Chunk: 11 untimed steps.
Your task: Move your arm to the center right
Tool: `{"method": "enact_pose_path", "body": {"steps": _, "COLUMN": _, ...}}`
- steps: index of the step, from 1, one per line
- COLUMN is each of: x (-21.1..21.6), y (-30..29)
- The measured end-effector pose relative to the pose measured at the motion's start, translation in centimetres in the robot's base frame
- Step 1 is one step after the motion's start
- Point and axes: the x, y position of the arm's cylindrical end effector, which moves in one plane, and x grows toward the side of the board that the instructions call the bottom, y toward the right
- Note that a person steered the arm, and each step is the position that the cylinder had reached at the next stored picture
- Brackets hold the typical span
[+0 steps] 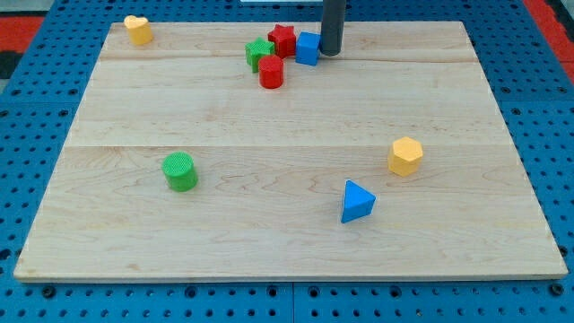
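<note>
You have eight blocks on the pale wooden board [296, 242] — two red, two green, two blue and two yellow, so count them: a red star [283, 38], a red cylinder [272, 73], a green star [258, 51], a ribbed green cylinder [180, 171], a blue cube [308, 48], a blue triangular block [357, 201], a yellow hexagonal block [405, 155] and a yellow heart-like block [137, 29], which makes eight. The dark rod carries no claw, and its end, my tip [330, 53], sits at the view's top just beside the blue cube's right face — whether touching you cannot tell. You can read no writing anywhere.
</note>
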Motion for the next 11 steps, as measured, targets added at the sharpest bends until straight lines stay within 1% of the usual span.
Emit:
{"method": "enact_pose_path", "body": {"steps": 1, "x": 1.1, "y": 1.1}}
{"method": "enact_pose_path", "body": {"steps": 3, "x": 5.0, "y": 7.5}}
{"method": "enact_pose_path", "body": {"steps": 4, "x": 5.7, "y": 10.9}}
{"method": "enact_pose_path", "body": {"steps": 5, "x": 7.4, "y": 15.1}}
{"method": "enact_pose_path", "body": {"steps": 7, "x": 11.9, "y": 20.0}}
{"method": "enact_pose_path", "body": {"steps": 9, "x": 17.3, "y": 20.5}}
{"method": "enact_pose_path", "body": {"steps": 10, "x": 20.3, "y": 19.8}}
{"method": "enact_pose_path", "body": {"steps": 11, "x": 23.1, "y": 17.8}}
